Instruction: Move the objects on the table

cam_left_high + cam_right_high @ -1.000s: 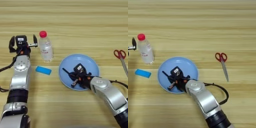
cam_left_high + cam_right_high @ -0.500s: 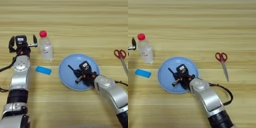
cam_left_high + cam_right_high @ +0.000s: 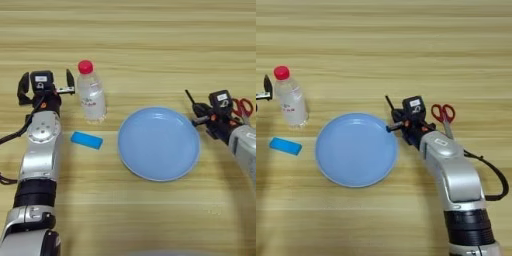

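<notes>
My right gripper (image 3: 397,121) has its jaws pinched on the thin black stick (image 3: 389,105), and it's out of the plate now. Half a second ago I was holding it over the middle of the blue plate (image 3: 356,149); now the gripper sits just past the plate's right rim, above the counter (image 3: 406,50), with the stick's free end poking up and away. The plate is bare. Red-handled scissors (image 3: 443,115) lie just beside my right wrist, on its outer side.

Over on the left, my left gripper (image 3: 45,85) is parked with its jaws spread wide, holding nothing, same spot as before. The water bottle (image 3: 90,93) with the red cap stands upright just beside it, not touched. A small blue block (image 3: 86,140) lies flat between the left arm and the plate, unmoved.
</notes>
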Action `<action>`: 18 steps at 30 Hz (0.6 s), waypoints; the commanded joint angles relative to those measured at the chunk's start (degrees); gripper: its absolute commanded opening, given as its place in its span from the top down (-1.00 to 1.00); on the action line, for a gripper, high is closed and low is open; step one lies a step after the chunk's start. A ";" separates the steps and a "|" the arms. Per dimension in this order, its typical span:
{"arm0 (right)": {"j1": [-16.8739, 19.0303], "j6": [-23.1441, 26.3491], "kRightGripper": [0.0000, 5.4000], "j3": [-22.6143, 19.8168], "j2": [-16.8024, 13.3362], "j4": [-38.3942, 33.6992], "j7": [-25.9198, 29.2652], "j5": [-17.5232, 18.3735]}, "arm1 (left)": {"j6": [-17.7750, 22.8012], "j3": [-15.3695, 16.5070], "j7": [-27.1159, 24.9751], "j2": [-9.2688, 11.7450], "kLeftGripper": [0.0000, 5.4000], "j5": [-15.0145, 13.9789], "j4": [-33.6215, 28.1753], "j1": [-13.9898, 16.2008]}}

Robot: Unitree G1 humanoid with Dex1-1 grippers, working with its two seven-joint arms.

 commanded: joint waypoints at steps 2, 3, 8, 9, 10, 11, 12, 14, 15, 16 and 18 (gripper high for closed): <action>-0.68 -1.66 0.88 -3.85 -2.25 4.24 -0.58 0.43 | 0.94 -0.16 0.21 -0.13 -1.00 0.07 -0.81 0.38; -0.64 -1.97 0.88 -4.37 -2.57 4.95 -0.71 0.43 | 0.95 -0.16 0.22 -0.14 -1.00 0.07 -0.80 0.37; -0.21 -3.42 0.88 -4.41 -2.81 9.91 -0.60 -0.01 | 0.95 -0.13 0.24 -0.11 -1.00 0.06 -0.71 0.32; -0.19 -3.63 0.88 -4.16 -2.62 10.53 -0.51 0.05 | 0.93 -0.13 0.24 -0.11 -1.00 0.07 -0.70 0.33; -0.24 -3.91 0.88 -3.87 -2.43 11.09 -0.52 -0.03 | 0.92 -0.12 0.25 -0.11 -1.00 0.07 -0.68 0.33; -0.28 -4.15 0.88 -3.63 -2.33 11.49 -0.54 -0.12 | 0.94 -0.12 0.26 -0.11 -1.00 0.07 -0.71 0.33; -0.29 -4.36 0.88 -3.48 -2.26 11.82 -0.57 -0.20 | 0.95 -0.13 0.28 -0.13 -1.00 0.08 -0.75 0.35; -0.14 -4.67 0.88 -3.15 -2.21 12.34 -0.52 -0.27 | 0.99 -0.16 0.31 -0.17 -1.00 0.10 -0.82 0.35; -0.09 -4.88 0.88 -3.00 -2.19 12.65 -0.49 -0.32 | 1.00 -0.18 0.32 -0.19 -1.00 0.11 -0.82 0.34; -0.09 -5.02 0.88 -2.89 -2.18 13.04 -0.46 -0.36 | 0.99 -0.19 0.35 -0.20 -1.00 0.12 -0.80 0.32; -0.13 -5.17 0.88 -2.86 -2.18 13.60 -0.48 -0.34 | 0.97 -0.21 0.38 -0.23 -1.00 0.14 -0.76 0.31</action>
